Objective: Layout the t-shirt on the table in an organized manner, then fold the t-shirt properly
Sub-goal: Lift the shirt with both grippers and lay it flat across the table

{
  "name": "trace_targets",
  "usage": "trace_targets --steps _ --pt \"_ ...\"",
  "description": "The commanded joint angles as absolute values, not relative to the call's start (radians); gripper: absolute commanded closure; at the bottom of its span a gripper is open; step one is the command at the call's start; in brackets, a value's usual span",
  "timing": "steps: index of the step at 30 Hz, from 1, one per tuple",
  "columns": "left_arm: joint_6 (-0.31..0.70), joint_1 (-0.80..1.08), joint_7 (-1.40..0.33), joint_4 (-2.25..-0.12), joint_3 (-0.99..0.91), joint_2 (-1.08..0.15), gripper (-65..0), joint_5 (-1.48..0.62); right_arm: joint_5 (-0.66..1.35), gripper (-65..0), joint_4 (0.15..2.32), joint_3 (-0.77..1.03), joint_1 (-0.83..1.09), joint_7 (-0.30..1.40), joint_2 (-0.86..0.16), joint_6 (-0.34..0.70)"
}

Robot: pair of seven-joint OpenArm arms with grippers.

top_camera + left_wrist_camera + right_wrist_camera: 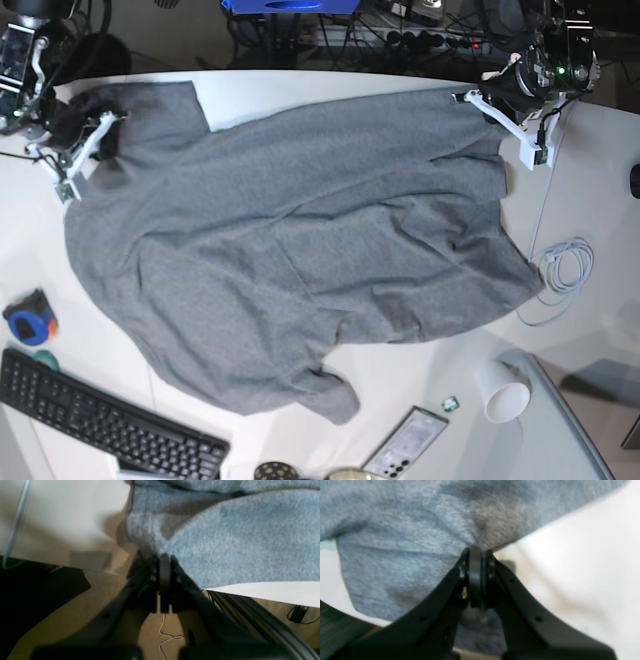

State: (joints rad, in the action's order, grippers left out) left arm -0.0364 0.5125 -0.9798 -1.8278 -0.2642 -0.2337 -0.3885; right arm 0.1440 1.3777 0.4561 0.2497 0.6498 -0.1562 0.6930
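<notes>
The right gripper [475,552] is clamped on a pinch of the t-shirt [300,240], its black fingers [490,562] pressed together with grey knit bunched at their tips. In the base view that gripper [75,150] sits at the far-left corner of the table [330,85]. Straight ahead of its tips the cloth spreads wide; to one side of them lies bare white tabletop [582,567].

The left gripper [163,556] is likewise closed on the shirt's edge [147,546], jaws together on a fold of fabric. Beyond its tips the grey knit [237,542] fills the view; below its fingers the table's rim [275,592] and the floor show. In the base view this gripper [500,105] holds the cloth at the far-right corner.

Between the two grippers the shirt's upper edge runs roughly straight across the back of the table, so the garment's long axis lies left to right. From that held edge the cloth falls toward the near side in loose diagonal creases, ending in a rumpled lobe [330,395] well away from both grippers.

Outward from the left gripper lie a coiled white cable [565,270] and, further off, a white cup [503,390] and a phone [405,443]. Outward from the right gripper sit a blue tape roll [30,320] and a black keyboard [100,420].
</notes>
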Motion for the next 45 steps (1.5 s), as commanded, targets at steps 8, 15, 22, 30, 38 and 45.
trace_targets --steps 8,15,22,30,38,45 --pt "-0.038 0.515 -0.970 -1.886 -0.260 -0.245 0.0 -0.381 0.145 -0.8 1.750 0.564 0.331 0.877 -0.176 0.698" --pt "-0.038 0.337 -0.978 -1.886 -0.134 -0.298 0.0 -0.381 0.124 -0.8 1.797 0.473 0.226 0.905 -0.226 0.698" --pt "-0.038 -0.016 -1.185 -1.865 -0.116 -0.306 0.0 -0.381 -0.081 -0.8 1.682 0.343 -0.042 0.929 -0.232 0.698" --pt "-0.038 -0.441 -1.153 -1.531 0.102 -0.343 0.0 -0.288 -0.268 -0.8 1.294 0.252 -0.438 0.736 -0.232 0.698" --pt "-0.035 -0.742 -0.961 -1.224 0.288 -0.340 0.0 -0.153 -0.367 -0.8 0.997 0.254 -0.704 0.524 -0.234 0.698" --pt "-0.033 -1.064 -0.803 -0.951 0.294 -0.271 0.0 -0.159 -0.390 -0.8 0.981 0.251 -0.906 0.420 -0.271 0.698"
